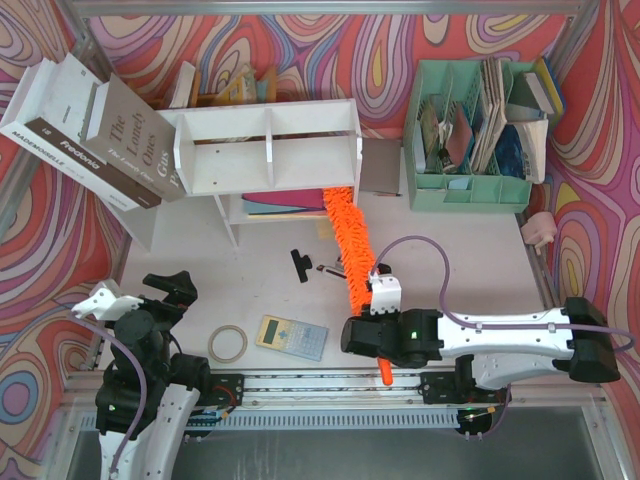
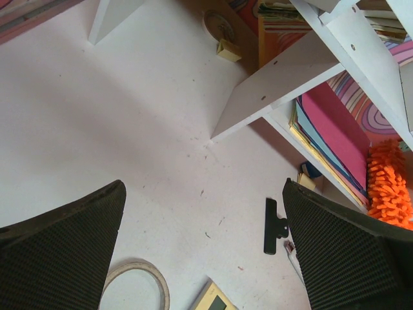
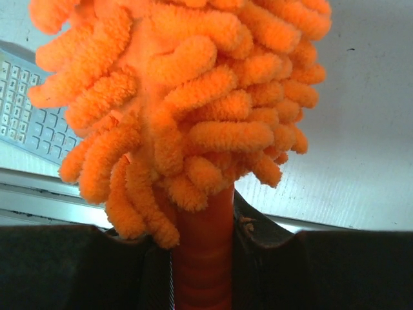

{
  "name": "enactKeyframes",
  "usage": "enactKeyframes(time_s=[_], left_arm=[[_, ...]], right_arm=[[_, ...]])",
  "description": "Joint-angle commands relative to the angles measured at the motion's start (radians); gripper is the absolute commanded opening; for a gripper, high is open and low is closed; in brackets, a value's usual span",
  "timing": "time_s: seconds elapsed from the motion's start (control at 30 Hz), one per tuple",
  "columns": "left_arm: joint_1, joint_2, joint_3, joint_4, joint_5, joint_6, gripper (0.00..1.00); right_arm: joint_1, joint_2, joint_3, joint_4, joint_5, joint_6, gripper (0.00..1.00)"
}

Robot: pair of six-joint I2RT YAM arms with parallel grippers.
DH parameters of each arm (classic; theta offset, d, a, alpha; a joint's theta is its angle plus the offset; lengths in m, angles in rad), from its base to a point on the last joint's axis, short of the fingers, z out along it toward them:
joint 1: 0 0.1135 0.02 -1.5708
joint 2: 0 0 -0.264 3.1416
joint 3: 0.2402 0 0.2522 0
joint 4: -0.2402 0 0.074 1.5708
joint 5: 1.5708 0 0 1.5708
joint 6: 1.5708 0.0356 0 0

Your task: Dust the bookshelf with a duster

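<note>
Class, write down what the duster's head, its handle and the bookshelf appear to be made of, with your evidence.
Duster head: soft chenille-type fibre, matte; fat fuzzy orange strands. Handle: probably plastic; smooth, ribbed, slightly glossy. Bookshelf: likely painted or laminated board; flat matte white panels, small fastener holes.

In the overhead view the middle of the duster's [image 1: 350,240] handle is covered by the right gripper [image 1: 376,292]; only its end is seen, at the table's [image 1: 260,290] near edge. In the right wrist view the fluffy head is cut off by the top edge, and a calculator [image 3: 26,123] is half hidden behind it. A tape ring [image 2: 137,264] is cropped by the left wrist view's bottom edge. A small item [image 1: 326,268] beside the black clip [image 1: 300,265] cannot be identified.
</note>
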Motion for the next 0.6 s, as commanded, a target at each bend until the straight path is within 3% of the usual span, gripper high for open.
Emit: enactKeyframes(time_s=[0.0,0.2,0.57], left_arm=[[0.008,0.003,-0.016,0.024,0.007,0.015,0.99],[0.008,0.004,-0.017,0.025,0.006,0.016,0.98],[0.008,0.005,-0.016,0.025,0.005,0.016,0.99]], right_arm=[[-0.022,-0.017,0.013,0.032,0.029,0.011,0.0],[-0.023,-0.023,0.135,0.013,0.075,-0.091,0.0],[-0.022,0.081,0.191,0.275,-0.048,-0.351,0.0]])
